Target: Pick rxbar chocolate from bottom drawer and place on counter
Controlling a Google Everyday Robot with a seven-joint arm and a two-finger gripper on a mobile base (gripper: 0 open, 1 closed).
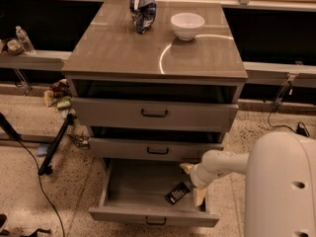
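Camera view: gripper [193,182] lower right of centre, fingers spread wide, empty. rxbar chocolate [177,193] lies flat in open bottom drawer [126,189], just beside gripper. Best: lower, straddle bar's narrow width, then close.

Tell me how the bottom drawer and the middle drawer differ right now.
The bottom drawer is pulled far out, its grey inside showing; the middle drawer is open only a crack. The bottom drawer holds the rxbar chocolate, with the gripper open at its right side, just above the bar; the middle drawer's inside is hidden. Both have grey-beige fronts with a small dark handle.
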